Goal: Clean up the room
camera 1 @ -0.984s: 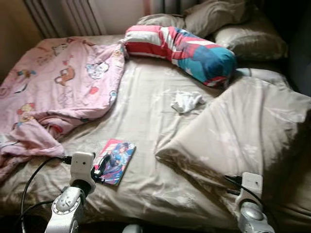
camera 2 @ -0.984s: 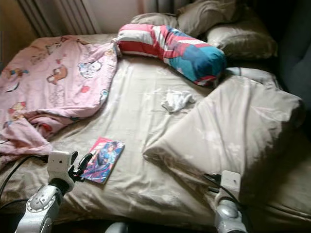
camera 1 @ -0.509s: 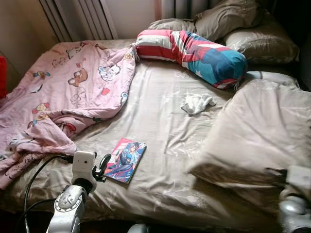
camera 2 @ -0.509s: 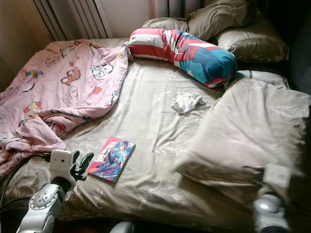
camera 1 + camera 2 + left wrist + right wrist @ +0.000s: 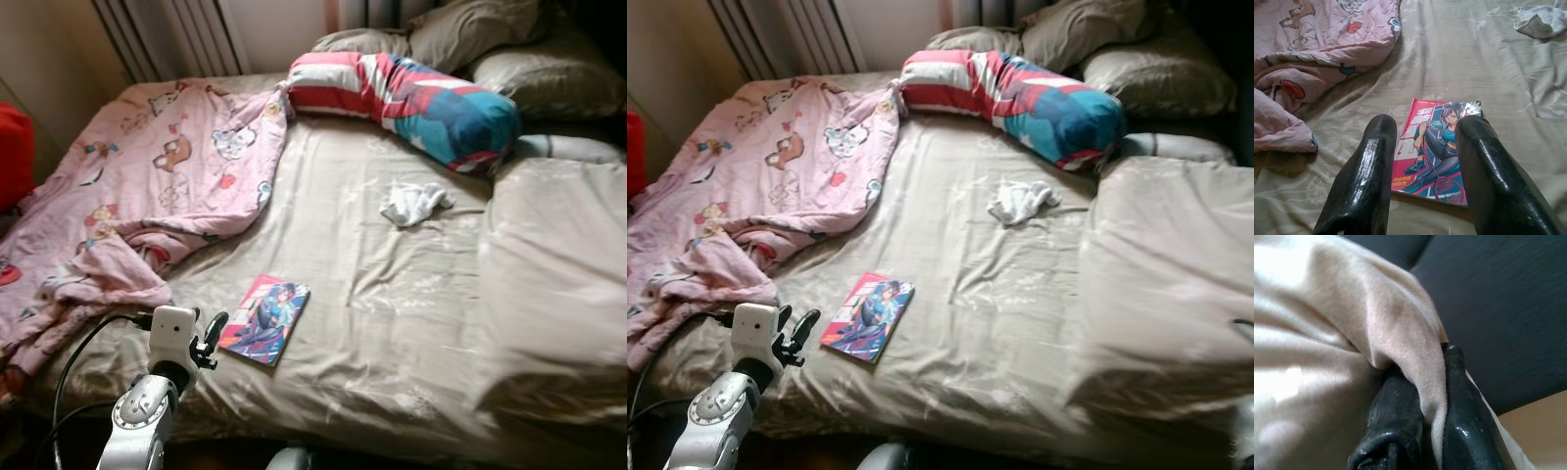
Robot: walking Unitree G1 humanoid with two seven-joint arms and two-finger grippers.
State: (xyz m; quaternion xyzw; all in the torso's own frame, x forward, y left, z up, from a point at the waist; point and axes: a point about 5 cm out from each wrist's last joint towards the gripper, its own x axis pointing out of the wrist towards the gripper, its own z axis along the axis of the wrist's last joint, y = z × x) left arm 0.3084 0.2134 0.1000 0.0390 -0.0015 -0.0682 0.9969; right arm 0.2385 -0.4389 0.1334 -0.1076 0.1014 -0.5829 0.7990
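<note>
pulled flatter since a second ago, the beige duvet [image 5: 558, 284] covers the bed's right side. left eye view: the left tool [image 5: 209, 338] hovers just beside the comic book [image 5: 265, 319]. left wrist view: its fingers [image 5: 1364, 181] are spread. right wrist view: the right tool [image 5: 1418, 404] pinches the duvet.

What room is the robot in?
Most likely a bedroom: a bed with pillows at its head, and a pink cartoon blanket rumpled on it.
</note>
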